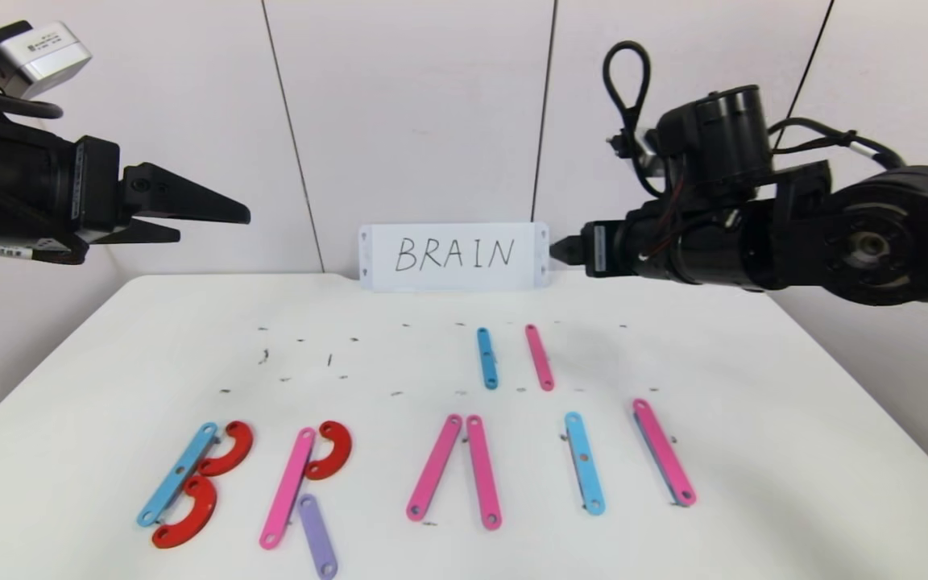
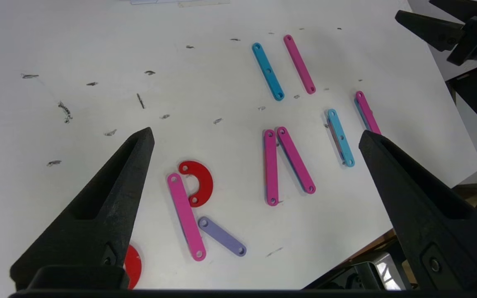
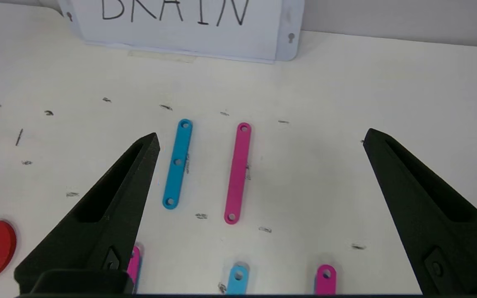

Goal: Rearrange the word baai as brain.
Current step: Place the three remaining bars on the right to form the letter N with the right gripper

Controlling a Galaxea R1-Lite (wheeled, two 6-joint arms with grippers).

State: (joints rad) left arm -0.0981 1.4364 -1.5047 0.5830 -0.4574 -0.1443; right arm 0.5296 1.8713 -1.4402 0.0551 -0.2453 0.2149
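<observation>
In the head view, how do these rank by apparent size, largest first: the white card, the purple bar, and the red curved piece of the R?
1. White card, clearly the largest.
2. Purple bar.
3. Red curved piece, though it looks close to the purple bar, which also lies nearer the camera, so this order is unsure.

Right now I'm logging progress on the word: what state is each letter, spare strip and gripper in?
B: formed.
R: formed.
A: no crossbar.
I: formed.
N: one stroke laid.
Spare blue strip: loose, unused.
Spare pink strip: loose, unused.
Left gripper: open, raised.
Right gripper: open, raised.
</observation>
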